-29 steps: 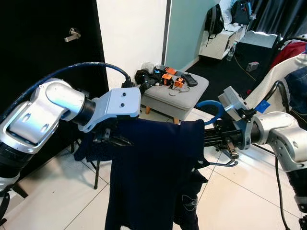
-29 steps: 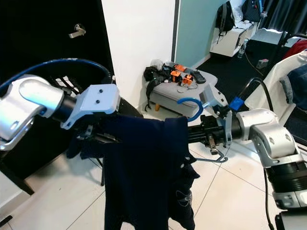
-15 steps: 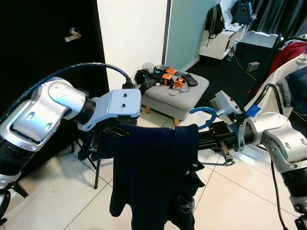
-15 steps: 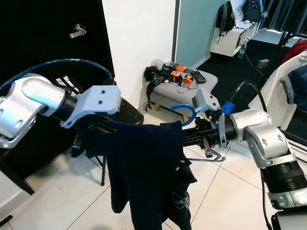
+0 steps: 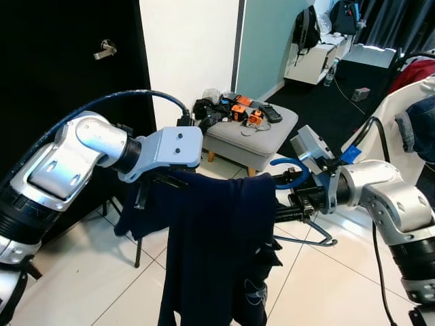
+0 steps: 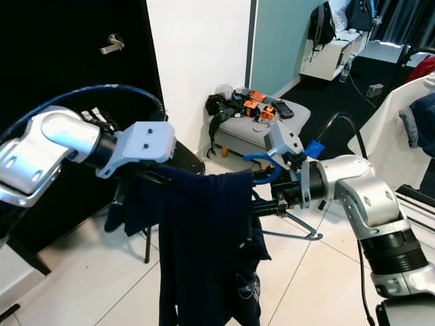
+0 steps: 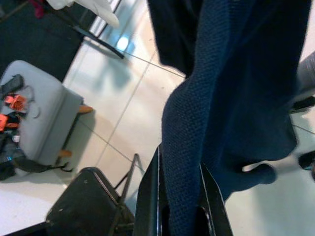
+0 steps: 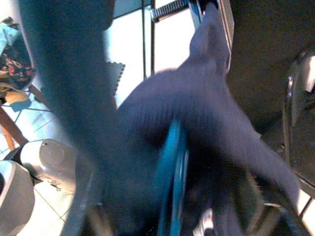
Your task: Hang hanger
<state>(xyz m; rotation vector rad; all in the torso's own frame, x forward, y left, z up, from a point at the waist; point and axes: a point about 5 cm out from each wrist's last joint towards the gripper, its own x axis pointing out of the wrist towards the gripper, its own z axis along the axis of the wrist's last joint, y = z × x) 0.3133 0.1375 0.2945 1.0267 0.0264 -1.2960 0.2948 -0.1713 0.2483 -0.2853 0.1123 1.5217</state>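
My left gripper (image 7: 179,216) is closed on the upper edge of a navy knit garment (image 5: 217,251); in the left wrist view the two black fingers (image 7: 147,206) press the fabric between them, and the cloth fills the gap. From that grip the garment stretches across to my right and drapes down in front of me, above the white tile floor (image 5: 88,285). My right gripper (image 6: 268,204) reaches into the other end of the cloth, where the hanger (image 5: 291,175) sits: its blue hook curls up just above the gripper, and a thin dark wire bar (image 6: 289,234) runs below it. The fabric covers the fingers there and the right wrist view is blurred, so I cannot tell how far that gripper is open. Beyond the garment stands a grey padded stool (image 5: 255,139) with orange and black gadgets (image 5: 238,110) on top, beside the white wall. A black door (image 5: 61,81) with a lever handle is on my left.
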